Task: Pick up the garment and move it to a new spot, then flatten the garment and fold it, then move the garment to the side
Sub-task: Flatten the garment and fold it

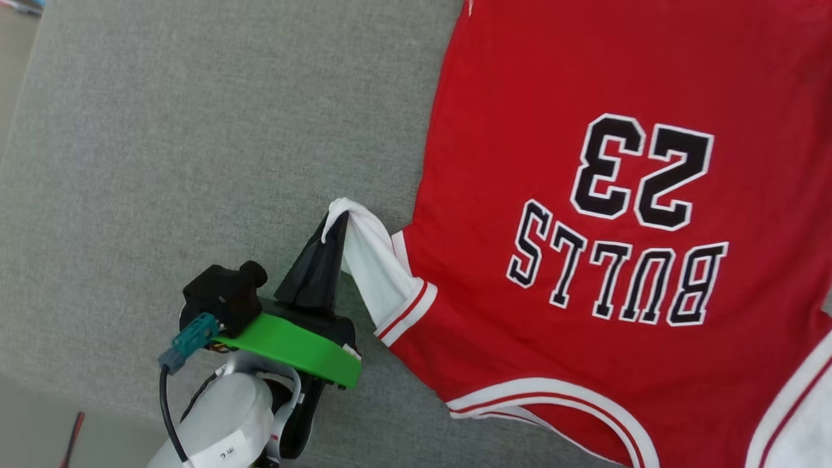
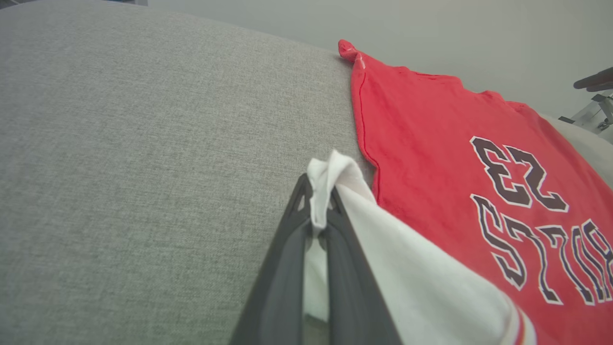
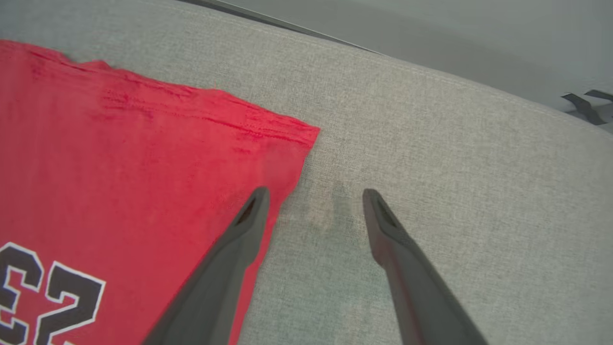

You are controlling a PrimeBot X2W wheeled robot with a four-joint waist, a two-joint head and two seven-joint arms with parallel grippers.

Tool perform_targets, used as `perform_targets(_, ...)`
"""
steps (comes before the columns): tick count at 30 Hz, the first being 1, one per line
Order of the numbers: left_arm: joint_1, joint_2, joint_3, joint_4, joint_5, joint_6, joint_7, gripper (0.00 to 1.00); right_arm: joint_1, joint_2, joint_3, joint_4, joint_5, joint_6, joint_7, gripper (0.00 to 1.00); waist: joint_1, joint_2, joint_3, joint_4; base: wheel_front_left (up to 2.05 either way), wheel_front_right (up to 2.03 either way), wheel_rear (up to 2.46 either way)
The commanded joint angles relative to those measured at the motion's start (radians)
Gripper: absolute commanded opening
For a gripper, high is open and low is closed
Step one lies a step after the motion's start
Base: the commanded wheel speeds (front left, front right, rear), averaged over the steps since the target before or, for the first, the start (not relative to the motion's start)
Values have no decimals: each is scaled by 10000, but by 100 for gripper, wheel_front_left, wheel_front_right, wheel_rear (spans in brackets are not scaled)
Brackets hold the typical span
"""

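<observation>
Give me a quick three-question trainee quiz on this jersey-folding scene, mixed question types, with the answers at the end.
1. True or false: the left jaws are shut on the garment's white sleeve.
2. The right jaws are: A) shut on the hem, B) open at the garment's edge, C) holding the collar.
3. Fill in: the print reads BULLS __.
Key: 1 true; 2 B; 3 23.

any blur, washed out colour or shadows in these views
Head view: even light, jersey print crisp. Left wrist view: jersey washed pinkish, left gripper soft up close. Right wrist view: right gripper casts a faint shadow on the grey surface.
</observation>
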Motion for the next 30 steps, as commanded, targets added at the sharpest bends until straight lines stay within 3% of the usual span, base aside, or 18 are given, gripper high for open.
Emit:
perform_targets(1, -238, -116, 52, -50, 109, -79, -59, 0, -222, 98, 33, 211, -174, -11, 96, 100, -1, 0, 994, 750, 0, 0, 0)
perform_targets(8, -434, -528, 259, 16, 417, -334, -59, 0, -68, 531, 127, 1254, -698, -11, -75, 100, -1, 0, 1475, 1036, 0, 0, 0)
perform_targets(14, -282, -857, 455, 161, 583, -564, -59, 0, 738, 721, 94, 1869, -381, -11, 63, 100, -1, 0, 1309, 1040, 0, 0, 0)
perform_targets(15, -252, -885, 489, 202, 613, -594, -59, 0, 802, 658, 98, 1870, -364, -11, 62, 43, -1, 0, 1249, 1033, 0, 0, 0)
perform_targets(16, -226, -905, 526, 229, 634, -613, -59, 0, 817, 605, 94, 1857, -370, -11, 19, 0, -1, 0, 1203, 1018, 0, 0, 0)
perform_targets(23, 67, -897, 754, 529, 740, -696, -59, 0, 805, 512, 391, 1451, -335, -11, -826, 0, -1, 0, 495, 713, 0, 0, 0)
perform_targets(30, 534, -644, 831, 769, 736, -658, -4, 0, 1401, 82, 1437, 771, 320, -11, -2077, 0, -1, 0, -909, 334, 0, 0, 0)
